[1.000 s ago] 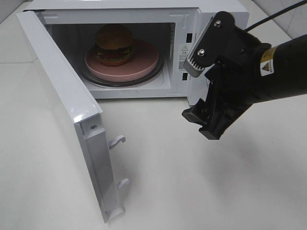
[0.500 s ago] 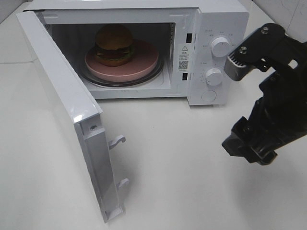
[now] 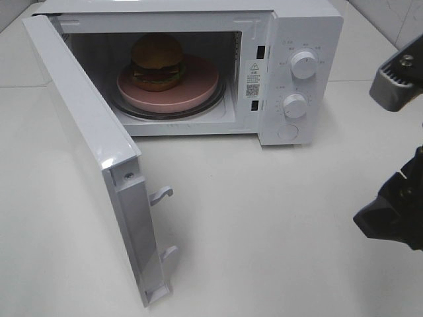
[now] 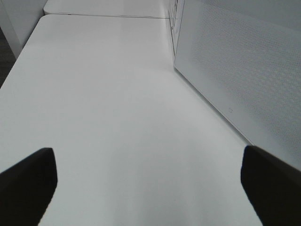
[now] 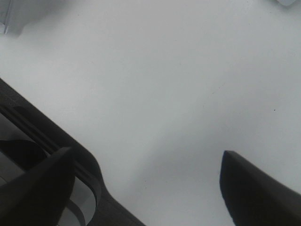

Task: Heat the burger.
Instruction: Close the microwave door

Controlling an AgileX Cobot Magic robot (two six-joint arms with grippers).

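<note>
The glossy golden-bun burger [image 3: 156, 61] is sitting on the round pink plate [image 3: 198, 86] on the glass turntable inside the white boxy microwave [image 3: 304, 26], so loading is looking done. What is remaining, by my reading: the white hinged door [image 3: 79, 132] is standing wide open and needs swinging shut, and the two round white knobs [image 3: 303, 64] are waiting to be set.

The right gripper [image 3: 400, 148] is sitting at the far right edge, jaws spread with nothing between them. A second ago it was hanging in front of the control panel and hiding those knobs, so it is pulling clear. Burger, plate and door are not budging. The left gripper [image 4: 150, 188] is hovering spread wide and empty over bare tabletop (out of the high view).
</note>
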